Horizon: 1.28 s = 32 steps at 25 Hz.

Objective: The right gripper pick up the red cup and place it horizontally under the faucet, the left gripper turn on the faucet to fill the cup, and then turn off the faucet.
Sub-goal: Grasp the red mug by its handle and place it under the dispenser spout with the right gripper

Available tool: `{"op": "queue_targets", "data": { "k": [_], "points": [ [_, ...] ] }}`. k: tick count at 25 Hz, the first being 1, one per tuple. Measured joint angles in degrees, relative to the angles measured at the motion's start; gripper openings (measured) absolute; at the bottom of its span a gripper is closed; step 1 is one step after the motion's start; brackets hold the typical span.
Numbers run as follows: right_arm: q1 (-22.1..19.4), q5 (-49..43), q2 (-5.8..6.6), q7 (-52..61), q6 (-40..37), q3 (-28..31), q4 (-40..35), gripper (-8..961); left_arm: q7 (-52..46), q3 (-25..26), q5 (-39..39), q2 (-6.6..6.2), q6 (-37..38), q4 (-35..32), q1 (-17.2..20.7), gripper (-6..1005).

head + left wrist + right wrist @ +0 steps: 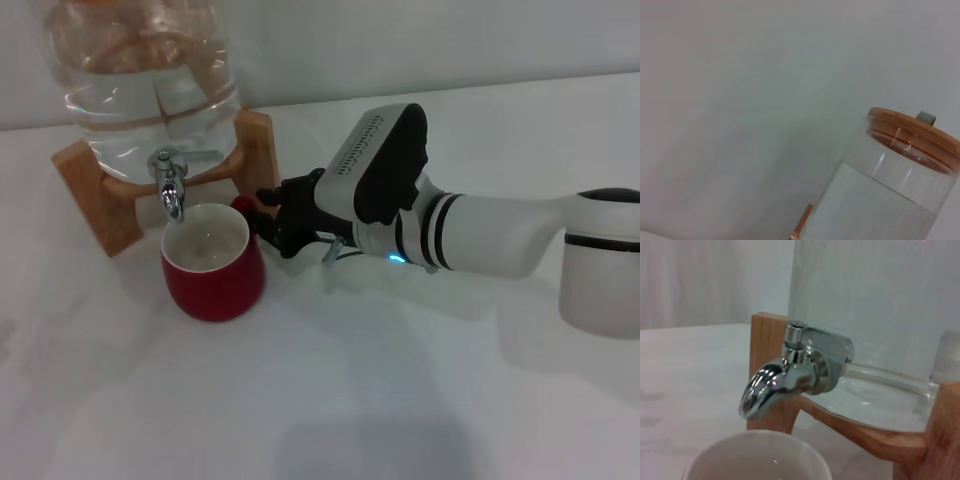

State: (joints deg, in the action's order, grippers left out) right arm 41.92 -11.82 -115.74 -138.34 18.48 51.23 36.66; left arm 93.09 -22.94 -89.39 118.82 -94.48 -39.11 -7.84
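Red cup (213,262) stands upright on the white counter (330,390), its mouth right beneath the faucet (170,186) spout. The right hand (268,218) looks part open at the handle; it should let go and back away from the cup, I judge. The cup shows barely any water; the clear jar (145,70) is partly full. The left hand is unseen.

No text, label, brand, number or sign can be read on anything here. The clear water jar (150,75) carries no legible marking on its glass, and its wooden lid (915,127) looks plain, though it shows only at an angle. The red cup (213,275) just below the jar is unmarked.
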Motion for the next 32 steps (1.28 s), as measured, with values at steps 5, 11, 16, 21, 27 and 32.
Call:
{"op": "queue_targets", "data": {
  "k": [5, 11, 16, 21, 27, 32],
  "points": [
    [0.0, 0.3, 0.02, 0.0, -0.2, 0.1, -0.1, 246, 0.0, 0.0, 0.1, 0.01, 0.0, 0.0, -0.1, 876],
    [-0.2, 0.1, 0.16, 0.0, -0.2, 0.1, 0.2, 358, 0.0, 0.0, 0.1, -0.04, 0.0, 0.0, -0.1, 876],
    [-0.4, 0.0, 0.17, 0.0, -0.3, 0.1, 0.3, 395, 0.0, 0.0, 0.0, -0.13, 0.0, 0.0, -0.1, 876],
    [-0.8, 0.1, 0.4, 0.0, -0.3, 0.2, 0.4, 402, 0.0, 0.0, 0.0, -0.25, 0.0, 0.0, -0.2, 876],
    [-1.4, 0.0, 0.6, 0.1, -0.2, 0.3, 0.4, 402, 0.0, 0.0, 0.0, -0.26, 0.0, 0.0, -0.3, 876],
    [-2.0, -0.1, 0.76, 0.1, 0.1, 0.7, 0.5, 402, 0.1, 0.0, 0.0, -0.26, 0.0, 0.0, -0.3, 876]
  ]
}}
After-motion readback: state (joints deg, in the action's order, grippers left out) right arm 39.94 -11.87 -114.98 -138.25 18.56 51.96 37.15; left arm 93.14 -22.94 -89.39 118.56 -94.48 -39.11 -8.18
